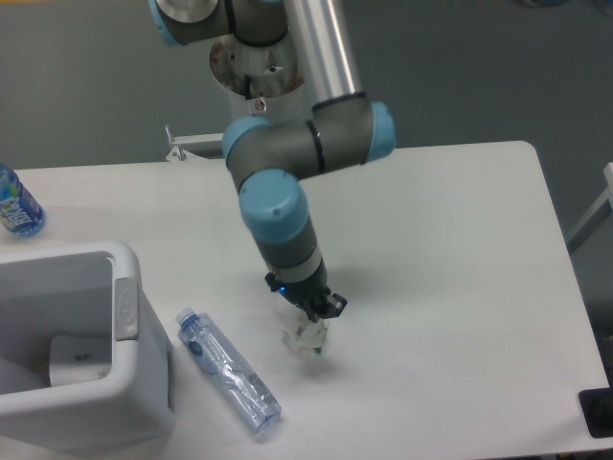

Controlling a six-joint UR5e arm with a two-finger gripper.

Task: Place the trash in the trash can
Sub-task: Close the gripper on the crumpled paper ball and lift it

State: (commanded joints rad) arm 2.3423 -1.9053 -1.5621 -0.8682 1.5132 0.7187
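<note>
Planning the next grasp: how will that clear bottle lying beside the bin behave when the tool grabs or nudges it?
The clear bottle looks empty and crumpled, so probably light and apt to buckle under squeeze. Lying on its side, it may roll or skid on the smooth table if nudged.

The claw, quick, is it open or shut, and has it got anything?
Claw: up off the table with the crumpled wrapper wad; looks closed on it, but the fingers are too small to be sure.
</note>
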